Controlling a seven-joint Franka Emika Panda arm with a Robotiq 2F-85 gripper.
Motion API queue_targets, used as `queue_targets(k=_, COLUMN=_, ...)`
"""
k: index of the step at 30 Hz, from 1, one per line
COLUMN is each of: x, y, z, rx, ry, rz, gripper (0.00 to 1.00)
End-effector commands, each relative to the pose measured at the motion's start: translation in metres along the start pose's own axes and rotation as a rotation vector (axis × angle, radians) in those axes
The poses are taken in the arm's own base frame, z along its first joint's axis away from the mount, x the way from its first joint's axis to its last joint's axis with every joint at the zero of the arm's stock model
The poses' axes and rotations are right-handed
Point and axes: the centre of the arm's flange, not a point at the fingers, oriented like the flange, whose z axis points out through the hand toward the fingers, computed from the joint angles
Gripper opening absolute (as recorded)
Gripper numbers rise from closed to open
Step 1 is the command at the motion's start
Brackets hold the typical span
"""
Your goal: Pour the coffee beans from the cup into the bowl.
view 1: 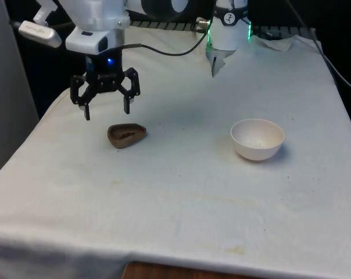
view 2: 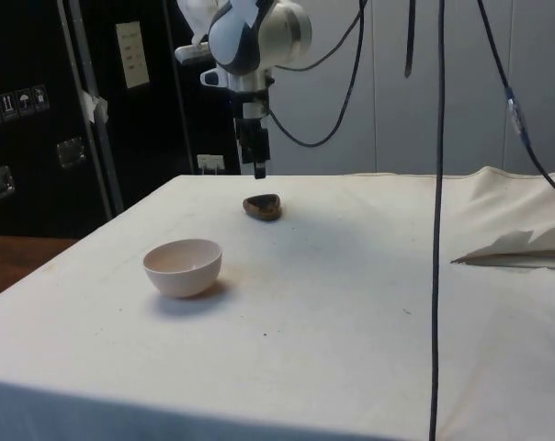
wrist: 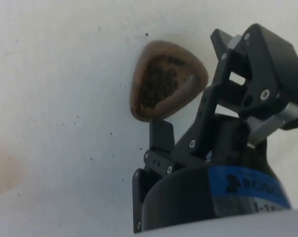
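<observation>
gripper (view 1: 106,110) open wide, empty, hovering above and slightly behind the brown cup (view 1: 126,135). cup sits upright on the desk (view 1: 175,197), beans inside, well apart from the white bowl (view 1: 257,139). drop straight, center the jaws on the rim, keep it level while lifting.

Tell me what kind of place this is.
Probably a robotics lab, not a kitchen: a table under a white cloth, cables hanging overhead, dark cabinets behind, and a gripper above a brown cup and white bowl.
</observation>
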Motion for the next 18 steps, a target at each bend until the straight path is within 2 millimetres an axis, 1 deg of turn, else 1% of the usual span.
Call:
queue_targets(k=1, x=0.001, y=0.002, z=0.003, rx=0.011, ry=0.006, rz=-0.008, gripper=1.0)
queue_targets(k=3, x=0.001, y=0.002, z=0.003, rx=0.005, ry=0.002, rz=-0.005, gripper=1.0)
queue_targets(k=4, x=0.002, y=0.005, z=0.008, rx=0.024, ry=0.009, rz=-0.013, gripper=1.0)
queue_targets(k=8, x=0.002, y=0.008, z=0.015, rx=0.049, ry=0.014, rz=-0.021, gripper=1.0)
queue_targets(k=12, x=0.003, y=0.009, z=0.018, rx=0.057, ry=0.016, rz=-0.024, gripper=1.0)
queue_targets(k=18, x=0.0, y=0.019, z=0.028, rx=0.094, ry=0.021, rz=-0.045, gripper=1.0)
